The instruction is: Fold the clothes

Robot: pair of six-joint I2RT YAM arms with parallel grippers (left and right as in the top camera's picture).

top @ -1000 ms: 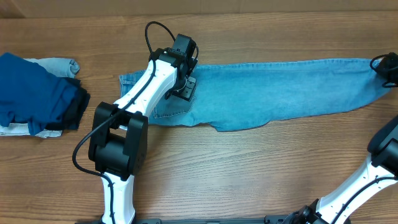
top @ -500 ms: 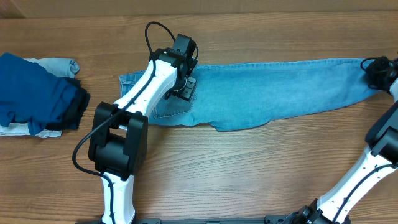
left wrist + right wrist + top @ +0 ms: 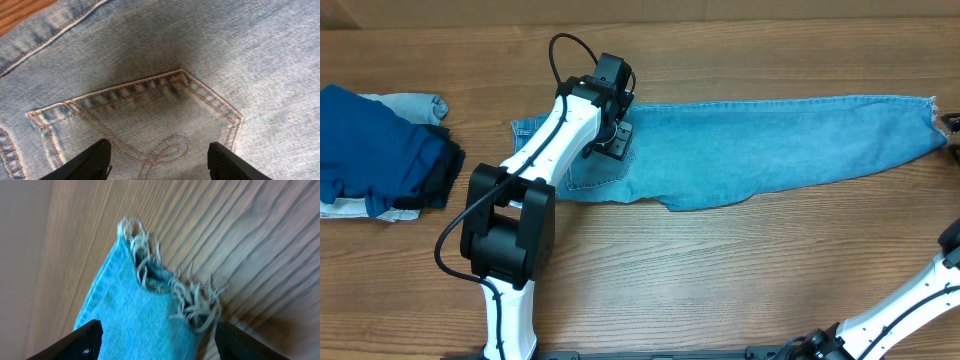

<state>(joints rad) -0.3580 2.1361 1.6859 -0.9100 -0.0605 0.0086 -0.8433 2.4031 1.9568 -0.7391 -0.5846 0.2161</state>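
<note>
The clothes, a pair of long light-blue jeans (image 3: 760, 140), lie stretched flat across the table with the waist at the left and the frayed leg hem (image 3: 932, 112) at the far right. My left gripper (image 3: 614, 136) hovers open just above a back pocket (image 3: 150, 120); its fingers (image 3: 92, 162) straddle the curly stitching and hold nothing. My right gripper (image 3: 160, 342) is open above the frayed hem (image 3: 172, 292), with the cloth lying loose below it. In the overhead view only a dark bit of the right gripper (image 3: 953, 123) shows at the right edge.
A pile of folded garments sits at the left edge: a dark navy one (image 3: 370, 145) on top of pale grey-white ones (image 3: 415, 103). Bare wooden table (image 3: 720, 280) lies in front of the jeans. The left arm's base (image 3: 546, 355) stands at front left.
The right gripper has opened, let go of the leg hem and drawn back to the right, nearly out of the overhead view. The hem now lies puckered. The left arm has barely moved.
</note>
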